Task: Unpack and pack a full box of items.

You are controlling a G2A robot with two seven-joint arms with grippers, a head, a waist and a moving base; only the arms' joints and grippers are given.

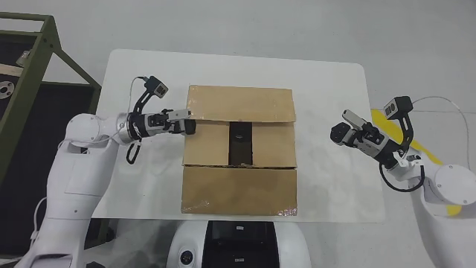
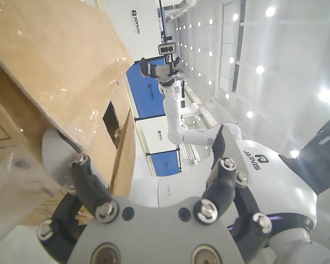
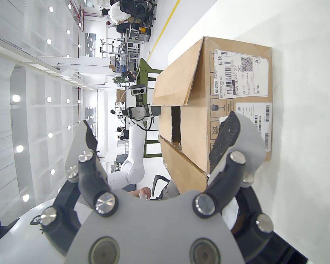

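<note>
Cardboard box [image 1: 239, 190] sits mid-counter [image 1: 327, 82], near long outer flap folded back, the far one still over the inner flaps, the two short inner flaps nearly shut with a dark gap [image 1: 240, 143] between them. Contents can't be made out through the gap.

Left end effector [image 1: 186, 123] is at the box's left edge with jaws spread. One finger [image 2: 53, 146] is tucked against the cardboard at a flap edge, the other stands clear, nothing gripped. Right end effector [image 1: 341, 132] hangs over bare counter, well apart from the box's right side, jaws also spread and holding nothing.

Likely step: getting the far outer flap up, so unpacking has barely begun.

Risks:
- With only one finger under the flap and no brace on the far side, a push could slide or spin the box instead of lifting the flap.
- Leftover clear tape on the flap edges could snag the finger, then tear the cardboard or tip the box.
- If the jaws close on the flap edge too shallowly, it could slip out and drop shut.
</note>
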